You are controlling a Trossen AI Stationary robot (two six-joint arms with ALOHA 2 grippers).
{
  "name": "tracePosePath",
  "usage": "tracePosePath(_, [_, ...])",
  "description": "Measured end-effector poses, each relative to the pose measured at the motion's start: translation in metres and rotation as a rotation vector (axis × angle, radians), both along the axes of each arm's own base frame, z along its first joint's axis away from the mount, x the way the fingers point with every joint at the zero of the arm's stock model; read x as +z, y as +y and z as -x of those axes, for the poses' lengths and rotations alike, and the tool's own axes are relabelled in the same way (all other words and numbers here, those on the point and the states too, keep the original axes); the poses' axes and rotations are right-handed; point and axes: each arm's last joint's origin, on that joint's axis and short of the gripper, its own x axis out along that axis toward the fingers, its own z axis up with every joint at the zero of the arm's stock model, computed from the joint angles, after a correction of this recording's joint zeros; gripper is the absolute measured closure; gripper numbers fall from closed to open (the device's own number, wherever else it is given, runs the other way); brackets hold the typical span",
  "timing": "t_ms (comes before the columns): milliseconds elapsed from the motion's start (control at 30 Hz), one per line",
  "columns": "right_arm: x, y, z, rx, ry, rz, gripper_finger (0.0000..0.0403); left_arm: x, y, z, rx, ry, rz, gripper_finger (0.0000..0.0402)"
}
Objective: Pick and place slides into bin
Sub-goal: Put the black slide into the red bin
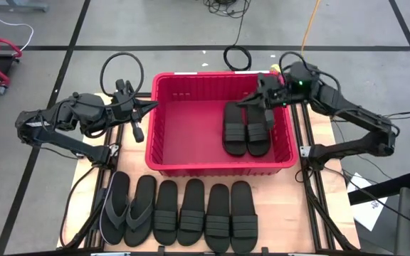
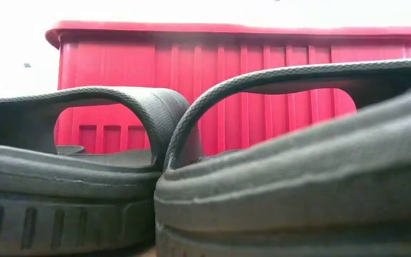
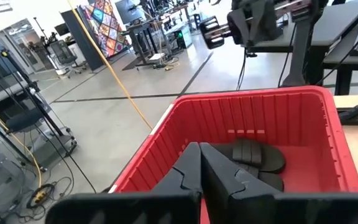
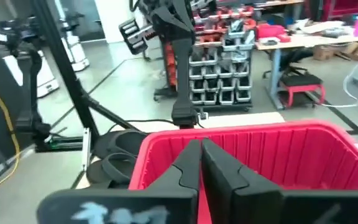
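Nearest the low camera lie black sandals (image 2: 277, 178), their ribbed straps arched in front of the red bin (image 2: 234, 86). Both sets of jaws are pressed together and hold nothing: the right gripper (image 1: 257, 102) hangs over the bin beside the two sandals in the bin (image 1: 246, 128), while the left gripper (image 1: 149, 107) hovers at the bin's left rim. This looks like a pause between placements; next, one arm must open and reach for the six sandals on the tabletop (image 1: 180, 212), four strapped and two flip-flops (image 1: 127, 208).

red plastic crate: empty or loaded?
Partly loaded: the red ribbed plastic crate holds two black strapped rubber sandals side by side; six remain outside.
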Motion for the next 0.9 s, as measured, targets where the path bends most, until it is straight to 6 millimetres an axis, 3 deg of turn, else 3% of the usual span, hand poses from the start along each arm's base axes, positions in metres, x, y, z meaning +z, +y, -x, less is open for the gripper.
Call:
tracePosePath(233, [-0.041, 0.051, -0.015, 0.018, -0.028, -0.051, 0.0402, 0.000, 0.000, 0.001, -0.010, 0.022, -0.049, 0.0381])
tracePosePath(433, [-0.074, 0.077, 0.013, -0.080, -0.152, -0.119, 0.0403, 0.004, 0.000, 0.011, -0.043, 0.004, -0.050, 0.0394])
tracePosePath(700, [-0.069, 0.093, 0.069, -0.246, -0.211, -0.113, 0.0403, 0.009, 0.000, 0.048, -0.179, -0.070, 0.082, 0.0391])
tracePosePath(900, [-0.064, 0.096, 0.090, -0.287, -0.247, -0.096, 0.0403, -0.002, -0.002, 0.070, -0.314, -0.039, 0.182, 0.0399])
